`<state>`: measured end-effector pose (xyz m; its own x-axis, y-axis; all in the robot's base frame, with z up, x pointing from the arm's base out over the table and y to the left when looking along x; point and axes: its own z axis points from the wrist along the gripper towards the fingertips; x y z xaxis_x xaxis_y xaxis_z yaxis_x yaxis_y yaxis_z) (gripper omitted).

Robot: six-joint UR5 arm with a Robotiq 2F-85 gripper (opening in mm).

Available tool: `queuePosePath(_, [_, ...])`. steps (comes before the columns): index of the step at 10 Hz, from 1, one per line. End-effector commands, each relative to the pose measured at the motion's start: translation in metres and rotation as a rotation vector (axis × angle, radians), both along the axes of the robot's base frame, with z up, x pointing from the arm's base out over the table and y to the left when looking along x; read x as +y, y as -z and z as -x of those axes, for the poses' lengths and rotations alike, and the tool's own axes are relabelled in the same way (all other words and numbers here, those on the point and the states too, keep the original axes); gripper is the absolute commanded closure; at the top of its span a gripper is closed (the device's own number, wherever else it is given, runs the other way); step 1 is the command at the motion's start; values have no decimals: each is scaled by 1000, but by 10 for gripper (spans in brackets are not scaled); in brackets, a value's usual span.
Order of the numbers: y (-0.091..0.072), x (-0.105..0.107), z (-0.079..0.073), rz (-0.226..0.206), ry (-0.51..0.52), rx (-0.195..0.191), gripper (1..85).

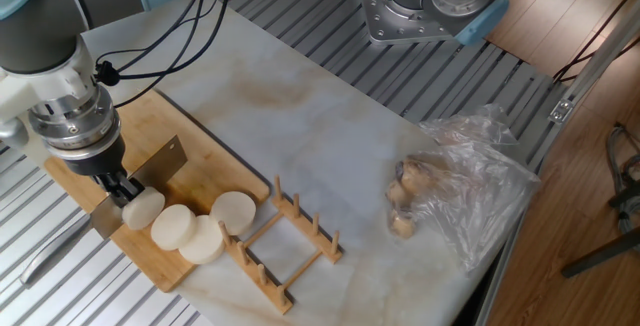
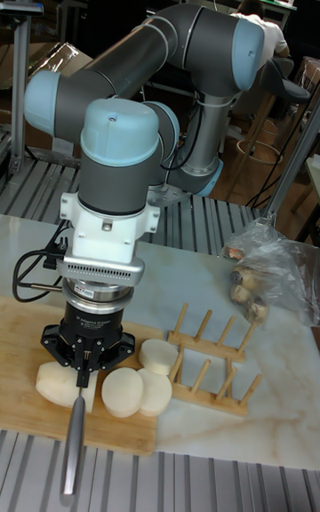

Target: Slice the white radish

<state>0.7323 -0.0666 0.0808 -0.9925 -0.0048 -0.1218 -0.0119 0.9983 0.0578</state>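
Cutting board [image 1: 205, 181] under white radish [image 1: 180, 228]

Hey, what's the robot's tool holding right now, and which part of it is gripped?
The tool grips a knife near where the blade meets the handle, with the handle sticking out free. The blade is down beside the white radish stub.

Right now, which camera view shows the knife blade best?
The fixed view shows it best: the flat metal blade of the knife is seen broadside above the cutting board, held by the gripper beside the white radish. The tall fixed view sees the knife edge-on, so mostly its handle shows.
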Motion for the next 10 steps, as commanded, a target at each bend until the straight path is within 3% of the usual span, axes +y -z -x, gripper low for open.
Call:
queuePosePath(1, [0,1,-2,-9,7,-8,843])
queuePosePath(10, [3,1,-4,1,14,-18,843])
